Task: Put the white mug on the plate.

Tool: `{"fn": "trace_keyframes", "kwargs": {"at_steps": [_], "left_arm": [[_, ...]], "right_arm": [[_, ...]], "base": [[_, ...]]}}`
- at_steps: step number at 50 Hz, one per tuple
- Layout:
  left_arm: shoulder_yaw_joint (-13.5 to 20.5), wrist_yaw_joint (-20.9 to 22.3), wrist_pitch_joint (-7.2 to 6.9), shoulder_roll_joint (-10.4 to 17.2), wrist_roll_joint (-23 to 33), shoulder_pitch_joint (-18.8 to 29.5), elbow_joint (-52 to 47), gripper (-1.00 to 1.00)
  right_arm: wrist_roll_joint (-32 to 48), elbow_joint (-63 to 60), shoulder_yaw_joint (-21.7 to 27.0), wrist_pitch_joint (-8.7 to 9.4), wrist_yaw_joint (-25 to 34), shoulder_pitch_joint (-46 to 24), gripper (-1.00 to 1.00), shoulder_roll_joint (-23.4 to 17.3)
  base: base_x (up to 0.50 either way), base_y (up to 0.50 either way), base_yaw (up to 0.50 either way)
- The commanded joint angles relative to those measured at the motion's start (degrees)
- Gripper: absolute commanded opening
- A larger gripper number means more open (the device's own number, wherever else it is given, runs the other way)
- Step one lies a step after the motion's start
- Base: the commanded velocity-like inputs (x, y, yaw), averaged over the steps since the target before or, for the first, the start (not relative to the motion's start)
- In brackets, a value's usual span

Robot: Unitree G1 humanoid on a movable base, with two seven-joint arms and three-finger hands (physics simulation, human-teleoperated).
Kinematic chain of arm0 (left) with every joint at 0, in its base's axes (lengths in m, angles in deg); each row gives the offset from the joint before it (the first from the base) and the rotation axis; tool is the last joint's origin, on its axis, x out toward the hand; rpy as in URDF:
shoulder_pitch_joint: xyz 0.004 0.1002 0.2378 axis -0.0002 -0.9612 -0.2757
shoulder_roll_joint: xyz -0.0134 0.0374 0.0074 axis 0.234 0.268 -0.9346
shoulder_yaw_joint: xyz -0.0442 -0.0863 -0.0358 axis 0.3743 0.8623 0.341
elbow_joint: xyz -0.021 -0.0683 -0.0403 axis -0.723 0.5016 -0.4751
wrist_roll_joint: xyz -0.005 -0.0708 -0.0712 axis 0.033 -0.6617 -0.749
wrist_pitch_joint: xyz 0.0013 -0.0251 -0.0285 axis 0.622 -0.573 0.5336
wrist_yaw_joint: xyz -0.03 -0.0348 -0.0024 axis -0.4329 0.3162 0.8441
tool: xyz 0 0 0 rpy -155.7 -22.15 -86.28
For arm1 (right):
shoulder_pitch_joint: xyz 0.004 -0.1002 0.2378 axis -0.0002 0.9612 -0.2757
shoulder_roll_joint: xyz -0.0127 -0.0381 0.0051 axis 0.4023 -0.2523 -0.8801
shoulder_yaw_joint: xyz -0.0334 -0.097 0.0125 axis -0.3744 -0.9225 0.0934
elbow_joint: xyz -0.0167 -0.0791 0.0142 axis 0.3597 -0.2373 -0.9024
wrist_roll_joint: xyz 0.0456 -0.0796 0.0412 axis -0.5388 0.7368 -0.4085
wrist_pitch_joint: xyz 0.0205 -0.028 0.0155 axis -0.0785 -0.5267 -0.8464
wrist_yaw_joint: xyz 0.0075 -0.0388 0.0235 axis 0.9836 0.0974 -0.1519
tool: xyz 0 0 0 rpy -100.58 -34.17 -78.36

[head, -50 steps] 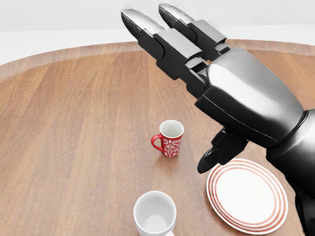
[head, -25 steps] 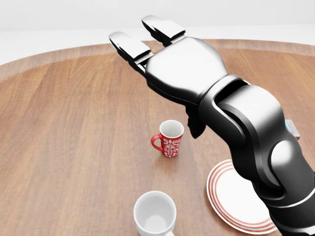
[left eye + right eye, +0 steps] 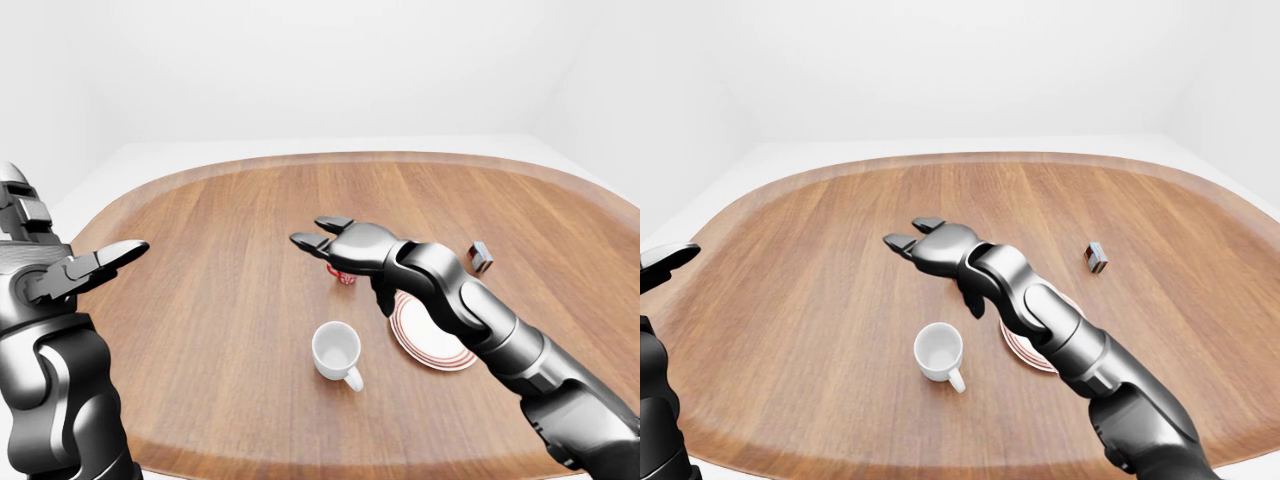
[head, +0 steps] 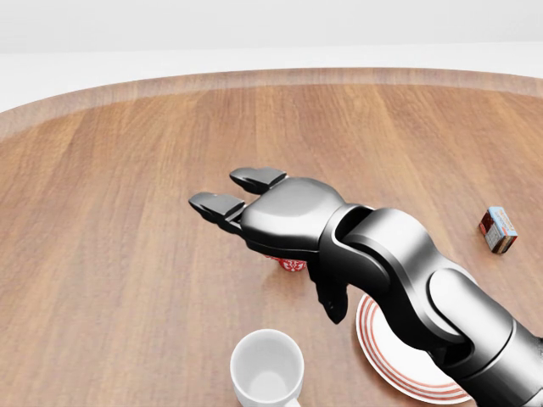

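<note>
White mug [image 4: 266, 369]: upright on table [image 4: 110, 254] at head view's bottom edge, ungrasped, handle toward viewer. Plate [image 4: 399, 360]: just right of mug, apart from it, nothing on it, partly hidden under right forearm. Right hand [image 4: 254, 208]: fingers extended, holding nothing, above red patterned mug [image 4: 288, 264], beyond white mug. Left hand [image 3: 75, 268]: raised at left, fingers spread, holding nothing. Small box [image 4: 498, 230]: far right. Judgement: task not started; grasp, lift, placement remain.
</note>
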Motion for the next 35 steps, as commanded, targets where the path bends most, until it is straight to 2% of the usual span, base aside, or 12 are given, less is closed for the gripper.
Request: {"fn": "trace_keyframes", "kwargs": {"at_steps": [1,10,16,20,35], "left_arm": [[0.1,0.0,0.00,0.0,0.0,0.0,-0.2,1.00],[-0.1,0.0,0.00,-0.1,0.1,0.0,-0.3,1.00],[0.0,0.1,0.00,0.0,0.2,0.1,0.2,1.00],[-0.2,0.2,0.00,-0.1,0.3,0.0,0.2,1.00],[-0.3,0.2,0.00,-0.2,0.4,0.0,0.1,1.00]], "right_arm": [[1.4,5.2,-1.1,0.00,0.0,6.2,1.00,3.6],[4.5,7.8,-1.3,0.00,0.0,10.4,1.00,6.7],[8.7,11.2,1.1,0.00,0.0,13.4,1.00,11.4],[10.4,12.8,1.4,0.00,0.0,14.3,1.00,13.0],[12.0,13.9,-1.0,0.00,0.0,14.9,1.00,15.1]], "base": [[0.00,0.00,0.00],[0.00,0.00,0.00],[0.00,0.00,0.00],[0.00,0.00,0.00],[0.00,0.00,0.00]]}}
